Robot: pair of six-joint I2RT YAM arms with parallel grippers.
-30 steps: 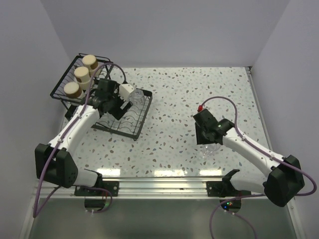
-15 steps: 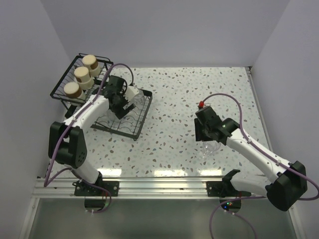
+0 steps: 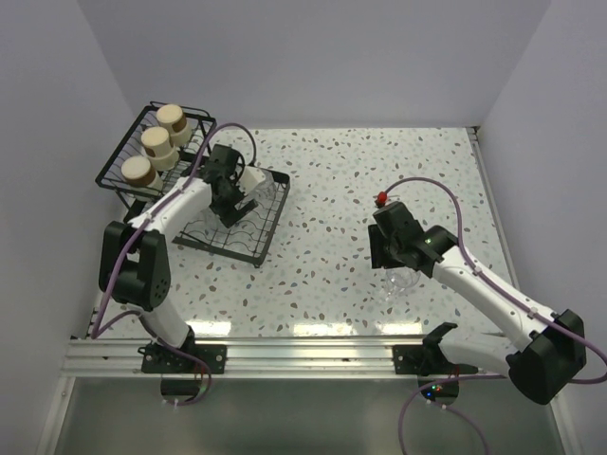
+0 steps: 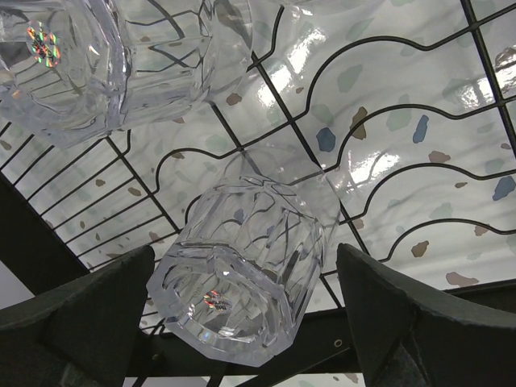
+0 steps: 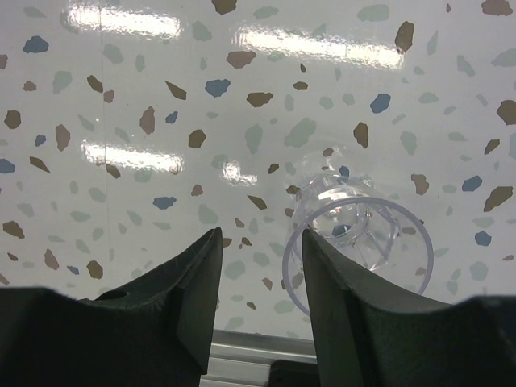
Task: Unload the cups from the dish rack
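The black wire dish rack stands at the table's far left. Three cream cups with brown bases stand in its raised basket. My left gripper hangs over the flat tray, open wide. In the left wrist view its fingers straddle a clear ribbed tumbler standing upside down on the wires, with a gap at the right finger. A second tumbler stands upside down further in. My right gripper is open and empty, beside a clear cup standing upright on the table. Its right finger overlaps that cup's rim.
The speckled table is walled at the back and both sides. A metal rail runs along the near edge, close to the placed clear cup. A purple cable loops over the right arm.
My left gripper has moved down over the tray and opened fully around the upside-down tumbler, and its elbow swung in. My right gripper has opened slightly beside the cup on the table.
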